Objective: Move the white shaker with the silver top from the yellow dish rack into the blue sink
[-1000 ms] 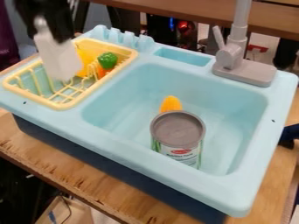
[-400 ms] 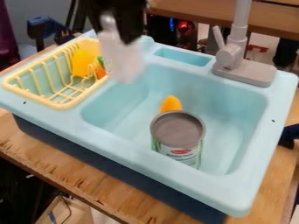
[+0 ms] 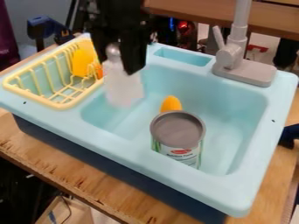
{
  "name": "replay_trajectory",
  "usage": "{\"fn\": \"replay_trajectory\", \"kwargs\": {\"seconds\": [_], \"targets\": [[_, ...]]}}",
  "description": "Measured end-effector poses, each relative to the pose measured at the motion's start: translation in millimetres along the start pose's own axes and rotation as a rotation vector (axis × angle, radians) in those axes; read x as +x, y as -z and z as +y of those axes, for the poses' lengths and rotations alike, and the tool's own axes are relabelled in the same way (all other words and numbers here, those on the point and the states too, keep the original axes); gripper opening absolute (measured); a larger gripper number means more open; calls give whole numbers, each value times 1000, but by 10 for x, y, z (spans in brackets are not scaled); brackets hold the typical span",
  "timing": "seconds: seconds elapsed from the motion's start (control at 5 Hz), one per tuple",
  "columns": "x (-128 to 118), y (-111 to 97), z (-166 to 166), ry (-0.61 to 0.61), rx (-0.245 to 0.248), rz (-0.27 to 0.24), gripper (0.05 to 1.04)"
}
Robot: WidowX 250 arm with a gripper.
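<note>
hand [image 3: 118, 64] has the white bottle [image 3: 124, 89] pinched near its top, roughly upright, by the basin's left edge, next to the yellow rack [image 3: 65, 106]. so grip's sorted imo, letting go isn't. can't tell if its base touches down. further out, a can [image 3: 178, 130] sits toward the sink's [image 3: 169, 168] front edge, orange-yellow thing [image 3: 171, 104] just behind.

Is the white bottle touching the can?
Apart. The camera view shows some blue sink between the bottle and the can.
</note>
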State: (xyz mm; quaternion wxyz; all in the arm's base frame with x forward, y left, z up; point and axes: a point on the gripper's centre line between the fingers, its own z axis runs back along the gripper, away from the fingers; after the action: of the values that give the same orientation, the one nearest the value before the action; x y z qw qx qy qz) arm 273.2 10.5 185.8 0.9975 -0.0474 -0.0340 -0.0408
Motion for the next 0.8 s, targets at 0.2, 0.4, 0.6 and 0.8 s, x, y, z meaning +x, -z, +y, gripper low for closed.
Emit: {"fn": "replay_trajectory", "kwargs": {"seconds": [0.2, 0.4, 0.6, 0.8], "targets": [[-30, 242, 46, 12, 9, 39, 624], [-38, 449, 56, 13, -2, 64, 624], [-38, 588, 59, 28, -21, 104, 624], [-29, 598, 62, 41, -21, 101, 705]]}}
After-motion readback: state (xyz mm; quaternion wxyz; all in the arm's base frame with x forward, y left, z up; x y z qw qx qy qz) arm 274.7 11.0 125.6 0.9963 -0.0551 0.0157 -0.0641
